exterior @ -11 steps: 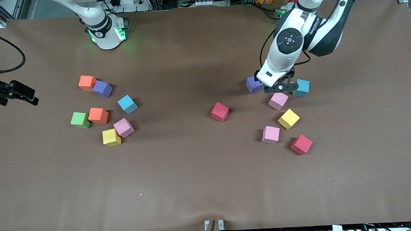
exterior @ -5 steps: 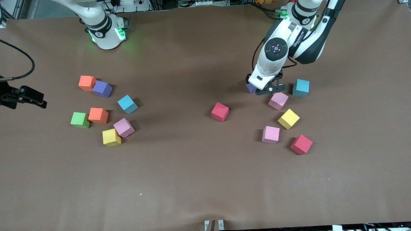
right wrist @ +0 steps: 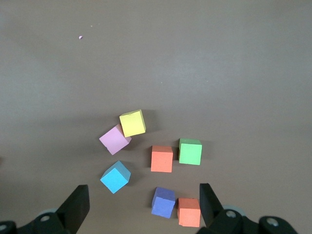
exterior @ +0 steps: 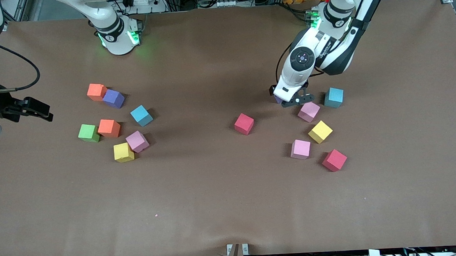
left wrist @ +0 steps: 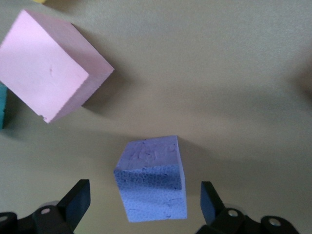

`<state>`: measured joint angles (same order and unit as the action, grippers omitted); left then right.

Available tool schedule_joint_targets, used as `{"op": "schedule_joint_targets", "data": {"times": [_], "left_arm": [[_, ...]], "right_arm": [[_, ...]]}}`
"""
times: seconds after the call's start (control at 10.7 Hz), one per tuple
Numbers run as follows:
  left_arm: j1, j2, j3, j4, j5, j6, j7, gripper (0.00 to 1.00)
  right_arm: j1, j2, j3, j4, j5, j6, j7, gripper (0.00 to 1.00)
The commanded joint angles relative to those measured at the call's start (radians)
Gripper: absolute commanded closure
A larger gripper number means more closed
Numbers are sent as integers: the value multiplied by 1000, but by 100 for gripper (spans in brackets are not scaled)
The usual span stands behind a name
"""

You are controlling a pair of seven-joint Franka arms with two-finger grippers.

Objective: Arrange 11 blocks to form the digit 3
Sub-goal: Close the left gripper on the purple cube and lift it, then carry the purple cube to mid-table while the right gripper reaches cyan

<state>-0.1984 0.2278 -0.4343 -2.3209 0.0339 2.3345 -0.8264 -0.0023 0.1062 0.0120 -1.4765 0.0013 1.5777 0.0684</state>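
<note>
- The left gripper (exterior: 292, 99) hangs low over a matte purple foam cube (left wrist: 152, 178) toward the left arm's end of the brown table (exterior: 232, 206); its fingers (left wrist: 78, 202) stand spread wide on either side of the cube, apart from it, grasping nothing.
- In the front view that purple cube is almost wholly hidden under the left arm's hand.
- A pink foam cube (exterior: 309, 112) sits near the left gripper, nearer to the front camera, with a light blue cube (exterior: 334, 97) beside it.
- Nearer still lie a yellow cube (exterior: 320, 131), a second pink cube (exterior: 300, 149) and a red cube (exterior: 334, 160), all apart from one another.
- Another red cube (exterior: 244, 124) lies alone near the table's middle.
- The right gripper (exterior: 35, 108) waits in the air at the right arm's end of the table, fingers (right wrist: 78, 207) spread wide and empty.
- Below its camera lies a loose cluster: an orange cube (exterior: 96, 92) touching a second purple cube (exterior: 113, 98), a light blue cube (exterior: 141, 115), a green cube (exterior: 89, 133) beside another orange cube (exterior: 109, 128), and a pink cube (exterior: 137, 141) touching a yellow cube (exterior: 123, 152).
- No cubes form a digit 3 yet.
</note>
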Motion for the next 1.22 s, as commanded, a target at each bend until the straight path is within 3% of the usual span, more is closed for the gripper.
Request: {"op": "schedule_joint_targets", "data": {"times": [0.0,0.65,0.75,0.84,0.94,1.12], "left_arm": [[-6,24,0,-3,-6,34,-25,0],[-4,105,0,-2,-6,42,-23,2],[-6,114,0,1,-6,42,-23,17],[-7,117,0,5,-6,42,-23,47],[-10,119,-1,8,-6,42,-23,66],[-74,119,-6,23,-6,40,-22,83]], "right_arm": [[-5,-19,-1,10,-18,-21,8,0],[5,-8,3,-51,-17,-3,4,0],[14,-8,5,-80,-17,30,4,0],[25,-8,5,-120,-17,75,4,0],[25,-8,5,-164,-17,124,1,0],[25,-2,6,-264,-17,236,-2,0]]}}
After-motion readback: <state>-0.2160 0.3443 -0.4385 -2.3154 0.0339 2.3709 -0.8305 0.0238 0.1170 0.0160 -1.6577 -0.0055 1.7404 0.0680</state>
